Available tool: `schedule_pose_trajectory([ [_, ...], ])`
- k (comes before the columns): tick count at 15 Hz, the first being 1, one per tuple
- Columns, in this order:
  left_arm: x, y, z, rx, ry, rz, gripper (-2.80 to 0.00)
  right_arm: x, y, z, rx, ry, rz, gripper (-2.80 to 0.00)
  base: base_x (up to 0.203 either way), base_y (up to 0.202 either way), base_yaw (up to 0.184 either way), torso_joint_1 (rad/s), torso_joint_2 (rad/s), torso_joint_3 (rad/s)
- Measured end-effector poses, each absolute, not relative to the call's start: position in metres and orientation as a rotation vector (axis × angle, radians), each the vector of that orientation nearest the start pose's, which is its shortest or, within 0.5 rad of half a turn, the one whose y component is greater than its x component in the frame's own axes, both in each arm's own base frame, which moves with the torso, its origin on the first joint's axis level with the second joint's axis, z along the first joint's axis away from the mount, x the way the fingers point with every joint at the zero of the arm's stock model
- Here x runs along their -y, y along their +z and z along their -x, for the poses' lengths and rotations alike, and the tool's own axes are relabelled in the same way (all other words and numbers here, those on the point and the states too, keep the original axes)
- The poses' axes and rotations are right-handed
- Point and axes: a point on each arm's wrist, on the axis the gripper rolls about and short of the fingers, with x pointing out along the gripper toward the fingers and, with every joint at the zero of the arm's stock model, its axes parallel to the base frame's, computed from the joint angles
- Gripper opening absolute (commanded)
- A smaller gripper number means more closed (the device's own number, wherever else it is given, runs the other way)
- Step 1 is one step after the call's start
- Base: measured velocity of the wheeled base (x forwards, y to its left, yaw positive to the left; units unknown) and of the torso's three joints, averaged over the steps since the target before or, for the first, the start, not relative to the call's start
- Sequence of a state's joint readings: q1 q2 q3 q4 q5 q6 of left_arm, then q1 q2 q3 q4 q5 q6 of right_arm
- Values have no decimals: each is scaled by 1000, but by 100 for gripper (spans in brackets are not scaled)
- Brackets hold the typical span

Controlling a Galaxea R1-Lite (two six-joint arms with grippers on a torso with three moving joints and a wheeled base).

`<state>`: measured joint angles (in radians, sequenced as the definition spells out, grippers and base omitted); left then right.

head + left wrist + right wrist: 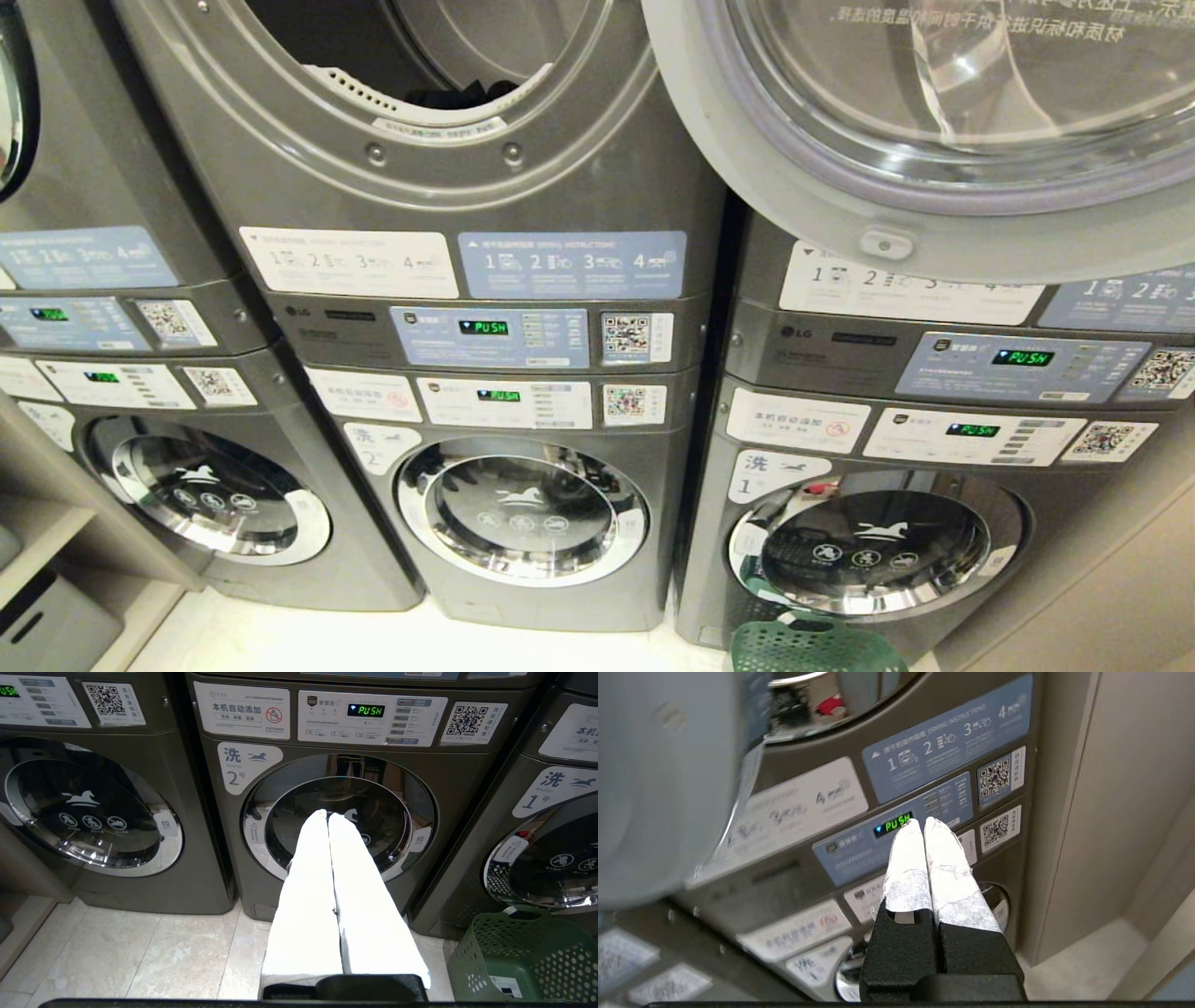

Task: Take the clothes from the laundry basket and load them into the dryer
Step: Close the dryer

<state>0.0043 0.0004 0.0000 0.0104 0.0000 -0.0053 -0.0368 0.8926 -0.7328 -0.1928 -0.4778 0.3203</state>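
The middle stack's upper dryer (373,140) stands with its mouth open, and a dark piece of clothing (457,93) lies inside the drum. Its round door (934,168) hangs swung out to the right. The green perforated laundry basket (812,649) (523,952) sits on the floor before the right-hand washer; its inside looks empty. My left gripper (327,814) is shut and empty, low down, pointing at washer number 2 (336,816). My right gripper (923,822) is shut and empty, close to the right stack's control panel (896,835). Neither gripper shows in the head view.
Three grey stacked machines fill the wall. The open dryer door (658,788) overhangs the right stack beside my right gripper. A beige side panel (1111,788) closes off the right. Shelving with a grey bin (47,625) stands at the left. Pale tiled floor (140,952) lies in front.
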Motion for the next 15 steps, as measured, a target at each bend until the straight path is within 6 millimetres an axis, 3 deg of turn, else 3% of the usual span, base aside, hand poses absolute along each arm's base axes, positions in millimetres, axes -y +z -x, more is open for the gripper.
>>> schedule_pose_trajectory([
  [2, 0, 74, 23, -11, 4, 5, -280, 14, 284, -109, 92, -512, -339, -280, 0, 0, 0, 0, 0, 0],
  [6, 0, 74, 23, -11, 4, 6, -280, 14, 293, -116, 119, -476, -408, -280, 0, 0, 0, 0, 0, 0],
  [10, 0, 75, 23, -10, 4, 5, -280, 14, 308, -109, 178, -457, -435, -280, 0, 0, 0, 1, 5, 72],
  [15, 0, 75, 23, -10, 4, 5, -280, 13, 304, -97, 190, -456, -430, -280, 0, 0, 0, 1, 0, 189],
])
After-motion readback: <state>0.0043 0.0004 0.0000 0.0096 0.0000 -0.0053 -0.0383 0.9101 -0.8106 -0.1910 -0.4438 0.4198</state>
